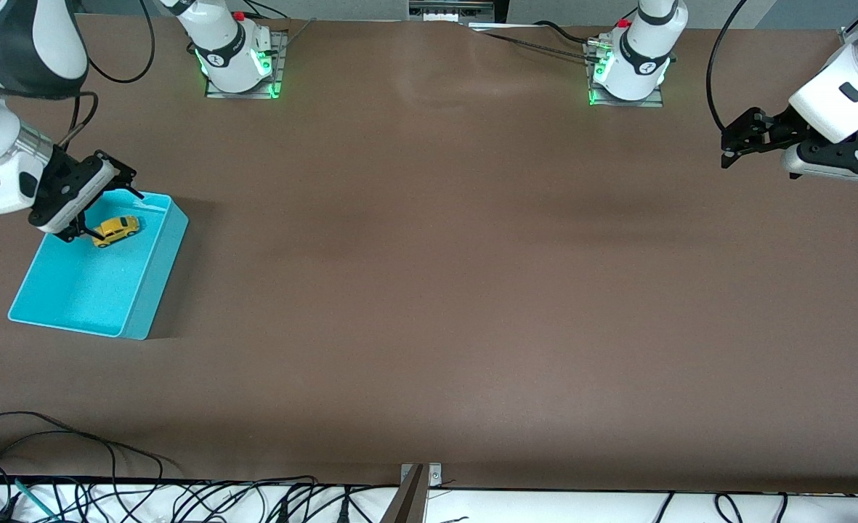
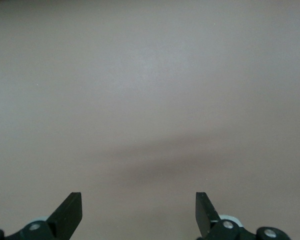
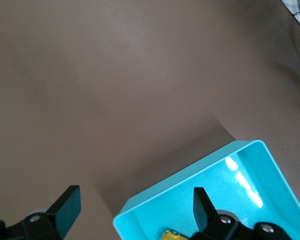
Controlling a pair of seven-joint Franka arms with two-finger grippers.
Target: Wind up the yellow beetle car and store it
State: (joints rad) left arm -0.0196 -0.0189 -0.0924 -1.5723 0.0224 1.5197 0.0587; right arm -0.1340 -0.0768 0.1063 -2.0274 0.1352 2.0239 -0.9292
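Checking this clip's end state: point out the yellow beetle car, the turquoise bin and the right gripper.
yellow beetle car (image 1: 116, 230): front view, on its roof, inside the bin.
turquoise bin (image 1: 154, 287): front view, on its outer side wall.
right gripper (image 1: 107, 211): front view, midway between its open fingertips, over the bin.

Most of the brown table (image 1: 429, 290) lies bare for passage, with only the turquoise bin (image 1: 154, 290) at the right arm's end, the right gripper (image 1: 107, 203) hanging over it, high above the yellow beetle car (image 1: 116, 230).
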